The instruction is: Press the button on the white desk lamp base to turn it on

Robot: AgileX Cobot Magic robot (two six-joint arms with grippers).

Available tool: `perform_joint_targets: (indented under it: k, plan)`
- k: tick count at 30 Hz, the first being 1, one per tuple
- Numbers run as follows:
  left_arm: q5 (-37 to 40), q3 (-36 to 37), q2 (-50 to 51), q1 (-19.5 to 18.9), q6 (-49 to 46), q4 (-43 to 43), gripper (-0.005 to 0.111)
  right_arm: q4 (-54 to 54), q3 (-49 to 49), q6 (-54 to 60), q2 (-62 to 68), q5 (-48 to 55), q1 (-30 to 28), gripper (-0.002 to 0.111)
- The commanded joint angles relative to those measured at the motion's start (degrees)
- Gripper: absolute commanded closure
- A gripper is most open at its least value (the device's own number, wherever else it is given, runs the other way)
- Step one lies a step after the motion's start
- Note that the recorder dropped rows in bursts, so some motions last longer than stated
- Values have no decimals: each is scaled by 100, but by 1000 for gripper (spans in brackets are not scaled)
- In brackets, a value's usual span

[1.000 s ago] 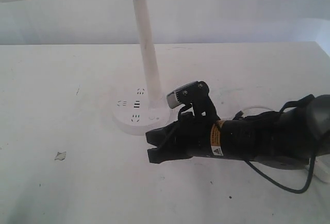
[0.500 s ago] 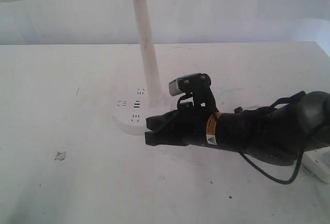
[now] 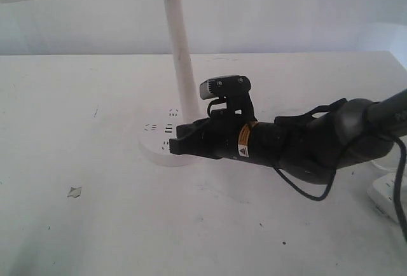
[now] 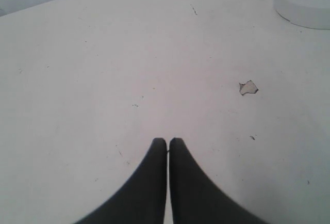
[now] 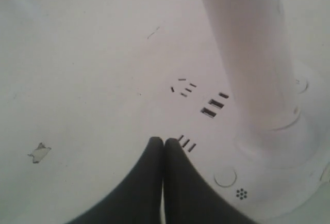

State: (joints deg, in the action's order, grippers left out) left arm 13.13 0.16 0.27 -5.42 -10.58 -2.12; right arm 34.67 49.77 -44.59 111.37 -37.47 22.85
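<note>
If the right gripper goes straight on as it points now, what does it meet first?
Probably the white desk lamp base, its top near the socket holes; depth is unclear. The button lies beside the right gripper, not ahead.

Right arm (image 3: 299, 149) stretched low, nearly level; right fingers (image 5: 147, 182) pressed together, left fingers (image 4: 144, 182) apparently too.

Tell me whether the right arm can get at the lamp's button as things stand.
Probably yes. The right gripper, fingers shut, hovers over the white desk lamp base; the button lies just beside the tips, and nothing stands between.
</note>
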Motion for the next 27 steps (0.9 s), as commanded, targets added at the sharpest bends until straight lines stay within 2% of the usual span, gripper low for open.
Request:
perform_joint_targets:
  k: [1,9,15,27]
  plan:
    - [-20,-16,-27,-14,4,-29,106,102,91,-134,247,3,6,108]
    - [-20,-16,-27,-14,4,-29,106,41,91,-131,416,21,6,108]
    - [-20,-16,-27,-14,4,-29,106,-576,127,246,416,29,6,108]
    - [-20,-16,-27,-14,4,-29,106,-589,440,193,416,454,6,108]
